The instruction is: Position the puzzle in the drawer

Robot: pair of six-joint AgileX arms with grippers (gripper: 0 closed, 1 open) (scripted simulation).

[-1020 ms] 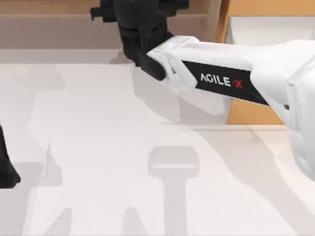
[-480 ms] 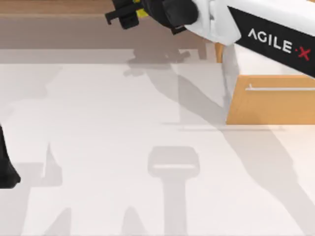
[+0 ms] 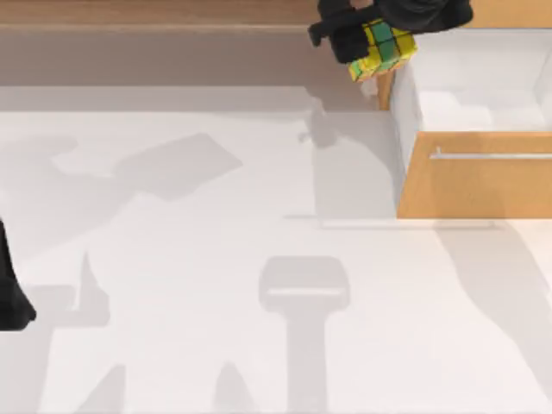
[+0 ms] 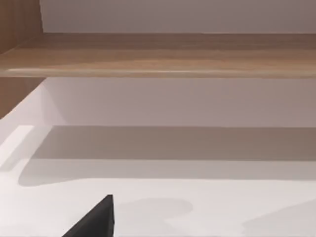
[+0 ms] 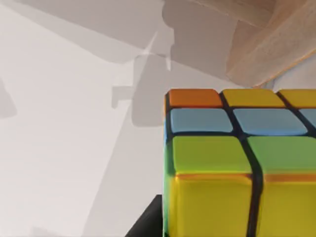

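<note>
From above I see my right hand (image 3: 366, 39) at the far edge of the worktop (image 3: 216, 285), closed on the puzzle (image 3: 381, 49), a cube of yellow, green and teal tiles held in the air just beside the left wall of the drawer (image 3: 474, 177). The cube sits over the drawer's left rim rather than clearly inside the white interior. The drawer stands pulled open on the right side of the worktop, its orange-wood front facing me with the thin silver bar handle (image 3: 492, 156) across it. In the right wrist view the puzzle (image 5: 242, 168) shows orange, blue, green and yellow tiles close up, with a wooden corner beyond it. My left arm (image 3: 10, 293) is parked at the left edge of the worktop; I cannot tell how its hand stands. The brown wooden shelf (image 4: 158, 54) runs along the back.
</note>
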